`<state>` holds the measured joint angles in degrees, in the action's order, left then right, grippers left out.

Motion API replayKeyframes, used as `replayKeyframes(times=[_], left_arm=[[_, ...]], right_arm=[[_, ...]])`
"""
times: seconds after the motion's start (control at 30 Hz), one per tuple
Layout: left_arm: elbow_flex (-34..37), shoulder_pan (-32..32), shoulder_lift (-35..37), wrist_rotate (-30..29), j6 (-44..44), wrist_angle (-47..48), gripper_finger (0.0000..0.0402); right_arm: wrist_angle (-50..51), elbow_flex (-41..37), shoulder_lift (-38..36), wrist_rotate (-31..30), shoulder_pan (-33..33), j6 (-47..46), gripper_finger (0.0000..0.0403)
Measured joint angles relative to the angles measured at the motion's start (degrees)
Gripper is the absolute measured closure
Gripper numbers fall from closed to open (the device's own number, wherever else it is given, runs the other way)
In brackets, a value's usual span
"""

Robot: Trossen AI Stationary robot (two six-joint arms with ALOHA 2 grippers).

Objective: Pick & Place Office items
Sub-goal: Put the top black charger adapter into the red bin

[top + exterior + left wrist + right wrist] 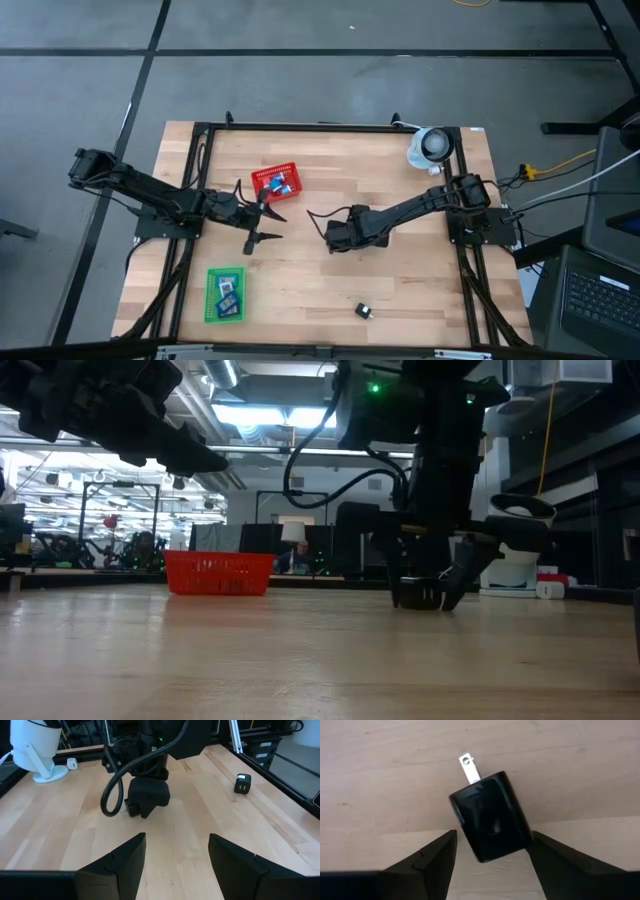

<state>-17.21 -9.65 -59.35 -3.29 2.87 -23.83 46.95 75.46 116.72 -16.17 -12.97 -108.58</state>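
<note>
Where lamps glow, wooden table (400, 280).

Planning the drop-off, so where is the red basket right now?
High view: the red mesh basket sits left of the table's middle, just beside the left end effector.

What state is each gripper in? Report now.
Left gripper: open, holding nothing.
Right gripper: open, fingers either side of a black plug charger, not clamped on it.
</note>
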Motion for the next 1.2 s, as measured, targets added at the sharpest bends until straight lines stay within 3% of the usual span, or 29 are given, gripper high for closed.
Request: replayKeyframes(times=[0.43,0.8,1.07,1.2], left_arm=[[0.00,0.00,0.00,0.22,0.36,1.35,0.0190],[0.00,0.00,0.00,0.57,0.36,1.61,0.0190],[0.00,0.00,0.00,0.59,0.73,2.19,0.0190],[0.00,0.00,0.00,0.59,0.90,2.86,0.0190]], right_arm=[[5.86,-0.24,-1.59,1.66,1.26,7.85,0.0173],[5.20,-0.24,-1.72,3.14,5.16,26.29,0.0173],[3.33,-0.22,-1.79,4.61,5.42,26.78,0.0176],[2.49,-0.20,-1.79,3.32,5.42,26.58,0.0198]])
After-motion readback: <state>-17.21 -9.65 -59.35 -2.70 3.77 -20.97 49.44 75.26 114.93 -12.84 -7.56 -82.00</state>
